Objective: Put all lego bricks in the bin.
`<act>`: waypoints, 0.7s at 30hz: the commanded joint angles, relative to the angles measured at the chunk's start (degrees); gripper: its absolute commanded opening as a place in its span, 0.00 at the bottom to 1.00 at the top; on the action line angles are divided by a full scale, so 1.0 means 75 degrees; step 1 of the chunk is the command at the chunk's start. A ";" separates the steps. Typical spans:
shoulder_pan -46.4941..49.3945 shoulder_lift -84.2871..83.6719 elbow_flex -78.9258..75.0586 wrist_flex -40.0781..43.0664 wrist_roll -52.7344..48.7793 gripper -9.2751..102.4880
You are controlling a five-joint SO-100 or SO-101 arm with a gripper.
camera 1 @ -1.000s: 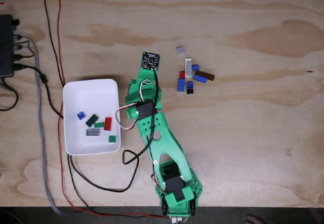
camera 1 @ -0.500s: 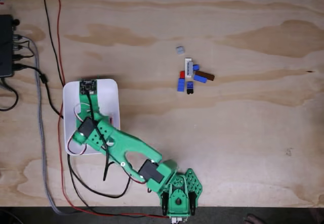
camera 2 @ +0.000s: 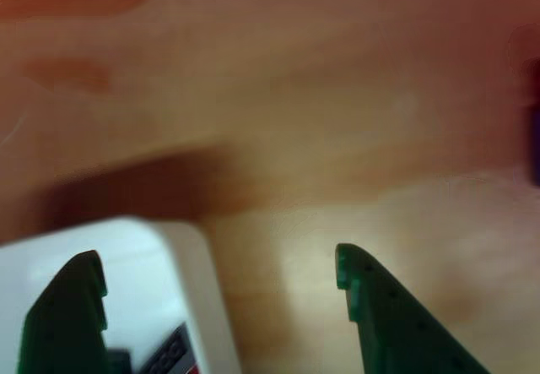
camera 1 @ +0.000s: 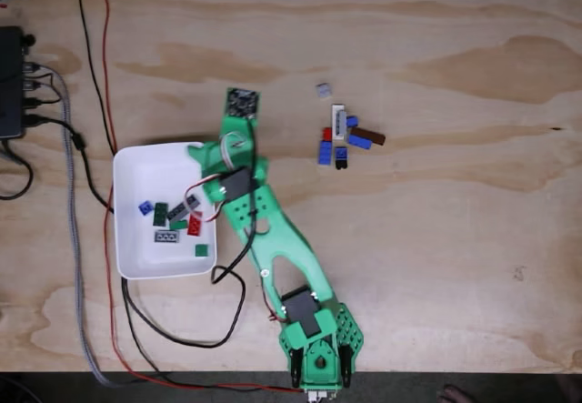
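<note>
In the fixed view the white bin (camera 1: pixel 132 176) holds several lego bricks: blue (camera 1: pixel 145 207), green (camera 1: pixel 161 214), grey (camera 1: pixel 180 208), red (camera 1: pixel 194 224), a grey plate (camera 1: pixel 166 237) and another green one (camera 1: pixel 201 250). More lego bricks lie in a cluster on the table to the right, among them white (camera 1: pixel 338 121), brown (camera 1: pixel 368 136), blue (camera 1: pixel 325 153) and a lone grey one (camera 1: pixel 323 89). My gripper (camera 1: pixel 216 153) hangs above the bin's top right corner. In the other view the gripper (camera 2: pixel 219 264) is open and empty, straddling the bin's corner (camera 2: pixel 190 264).
A black box (camera 1: pixel 9 80) with cables sits at the left edge. Black, red and grey cables (camera 1: pixel 86 176) run down past the bin's left side and loop under its lower edge. Bare plywood (camera 1: pixel 455 239) stretches to the right of the arm.
The arm swung left over the bin, then back right to the bin's top right corner. A grey brick now lies in the bin that was not there a second ago.
</note>
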 commanded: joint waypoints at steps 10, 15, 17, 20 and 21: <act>0.3070 -0.2238 0.0750 -0.0832 -0.2086 0.33; 0.2824 -0.2520 0.1172 -0.0809 -0.2309 0.33; 0.2824 -0.2625 0.1254 -0.0809 -0.2332 0.33; 0.2801 -0.2801 0.1301 -0.0938 -0.2344 0.30; 0.2801 -0.2859 0.1301 -0.1055 -0.2320 0.28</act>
